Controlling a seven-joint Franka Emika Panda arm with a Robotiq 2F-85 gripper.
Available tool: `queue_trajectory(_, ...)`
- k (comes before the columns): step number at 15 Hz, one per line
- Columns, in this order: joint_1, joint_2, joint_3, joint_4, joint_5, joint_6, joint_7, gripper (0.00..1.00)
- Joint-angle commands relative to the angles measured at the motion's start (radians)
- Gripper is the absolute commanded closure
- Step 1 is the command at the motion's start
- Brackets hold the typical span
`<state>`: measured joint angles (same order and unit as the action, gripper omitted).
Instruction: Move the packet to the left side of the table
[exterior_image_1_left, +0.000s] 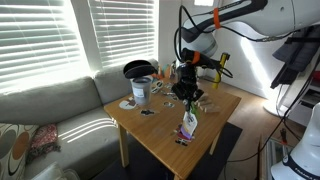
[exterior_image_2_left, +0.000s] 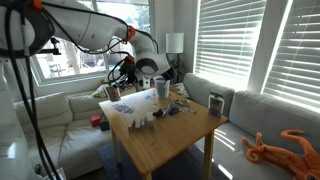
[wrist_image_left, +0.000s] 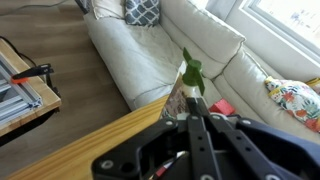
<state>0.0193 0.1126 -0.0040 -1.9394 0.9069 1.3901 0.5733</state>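
The packet (wrist_image_left: 176, 103), with a dark, white-speckled print, is held above the light-wood table (wrist_image_left: 90, 140), just beyond my fingertips in the wrist view. It has a green tip. It also shows in both exterior views (exterior_image_2_left: 122, 107) (exterior_image_1_left: 187, 128). My gripper (wrist_image_left: 195, 104) is shut on the packet. The packet hangs from it in both exterior views (exterior_image_1_left: 187, 100) (exterior_image_2_left: 136, 88). The fingertips grip the packet.
A mug (exterior_image_1_left: 141, 90), a black bowl (exterior_image_1_left: 138, 68) and dark coasters (exterior_image_1_left: 148, 112) stand on the table. A grey sofa (wrist_image_left: 190, 40) wraps round the table, with a red thing (wrist_image_left: 221, 106) on it.
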Motion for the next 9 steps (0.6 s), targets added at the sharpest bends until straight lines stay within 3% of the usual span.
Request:
queue_trajectory(1,-0.007,0.01,-0.004,-0.031,0.059,-0.019,-0.019,1.0)
queue_trajectory(9,-0.016,0.022,-0.023,-0.078,0.081,0.001,-0.025,1.0)
